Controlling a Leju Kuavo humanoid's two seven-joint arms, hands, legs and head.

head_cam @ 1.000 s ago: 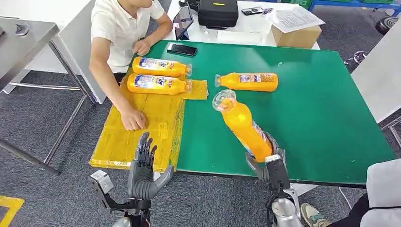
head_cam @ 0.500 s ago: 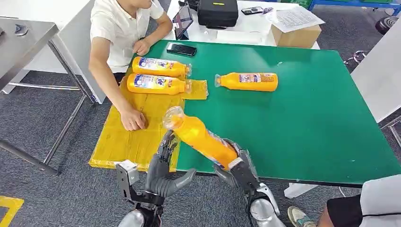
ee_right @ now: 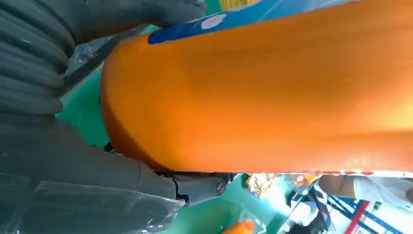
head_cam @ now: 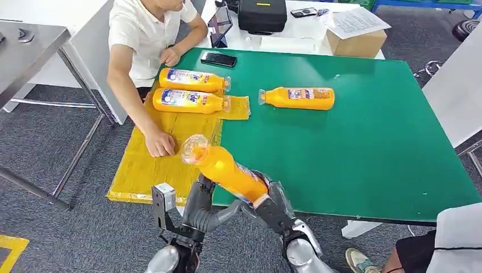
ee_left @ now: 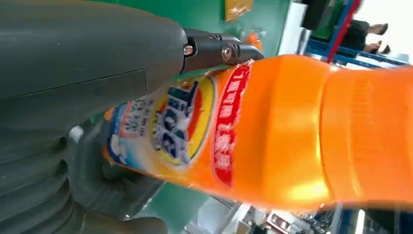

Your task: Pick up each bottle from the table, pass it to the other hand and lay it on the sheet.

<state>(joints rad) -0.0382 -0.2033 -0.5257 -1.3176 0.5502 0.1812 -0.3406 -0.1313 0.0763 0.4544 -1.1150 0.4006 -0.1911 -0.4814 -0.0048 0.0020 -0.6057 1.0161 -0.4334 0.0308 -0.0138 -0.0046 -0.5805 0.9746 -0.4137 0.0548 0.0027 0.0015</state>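
My right hand (head_cam: 274, 202) grips the base of an orange bottle (head_cam: 227, 169), tilted with its clear cap toward the yellow sheet (head_cam: 170, 165). My left hand (head_cam: 202, 205) sits under the bottle's middle, fingers behind it and thumb spread beneath. In the left wrist view the thumb (ee_left: 87, 44) is clear of the bottle. The right wrist view has the right hand (ee_right: 63, 161) wrapped on the bottle (ee_right: 268, 97). Two bottles (head_cam: 193, 80) (head_cam: 187, 100) lie on the sheet's far end. Another bottle (head_cam: 298, 98) lies on the green table (head_cam: 364, 142).
A person in a white shirt sits at the table's far left, one hand (head_cam: 161, 144) resting on the sheet. A black phone (head_cam: 218, 59) lies at the table's far edge. A second person's knee (head_cam: 460, 239) is at the near right corner.
My right hand has swung the bottle left, from over the table to over the sheet's near edge. My left hand has come in under the bottle.
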